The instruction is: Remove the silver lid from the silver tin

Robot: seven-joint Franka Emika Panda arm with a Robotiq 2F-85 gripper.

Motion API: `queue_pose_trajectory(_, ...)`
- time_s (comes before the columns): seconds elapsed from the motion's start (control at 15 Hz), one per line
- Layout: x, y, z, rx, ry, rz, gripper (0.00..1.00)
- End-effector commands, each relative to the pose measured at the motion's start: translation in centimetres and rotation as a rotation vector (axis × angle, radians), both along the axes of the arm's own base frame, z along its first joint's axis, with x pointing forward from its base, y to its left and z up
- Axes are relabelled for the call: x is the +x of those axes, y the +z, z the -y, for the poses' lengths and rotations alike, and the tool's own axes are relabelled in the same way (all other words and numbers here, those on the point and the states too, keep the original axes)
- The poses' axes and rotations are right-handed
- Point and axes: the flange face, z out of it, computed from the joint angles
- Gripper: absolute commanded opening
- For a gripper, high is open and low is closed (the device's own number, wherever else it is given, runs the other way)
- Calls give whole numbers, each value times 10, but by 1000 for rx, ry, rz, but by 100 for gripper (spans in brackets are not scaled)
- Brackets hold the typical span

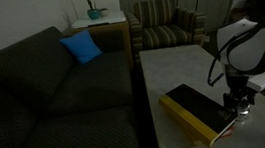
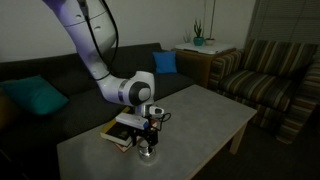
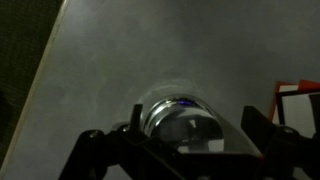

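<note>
The silver tin [image 3: 157, 110] stands on the grey table, close to the black-and-yellow book [image 2: 122, 131]. The silver lid [image 3: 186, 128] lies on top of it, round and shiny. My gripper [image 3: 194, 116] is open and low over the tin, one finger on each side of it. The left finger is close to the rim and the right finger stands apart from it. In both exterior views the gripper [image 1: 239, 105] [image 2: 150, 133] hangs just above the tin [image 2: 147, 149], which it only partly hides [image 1: 244, 114]. The book also shows in an exterior view [image 1: 191, 108].
The grey table [image 2: 205, 115] stretches away from the book. A dark sofa [image 1: 54, 93] with a blue cushion [image 1: 81, 48] runs along one side. A striped armchair [image 1: 167, 25] stands beyond the table's far end. An orange-edged object [image 3: 298, 90] shows at the right of the wrist view.
</note>
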Motion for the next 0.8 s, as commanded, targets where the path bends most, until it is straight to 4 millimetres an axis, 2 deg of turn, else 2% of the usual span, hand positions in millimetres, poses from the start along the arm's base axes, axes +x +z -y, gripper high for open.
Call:
queue_pose_trajectory(0.0,-5,0,4,10,-23,22,100)
queue_pose_trajectory(0.33,-5,4,3,3,-74,47,100)
queue_pose_trajectory(0.73,1,14,19,-38,-142,73,100)
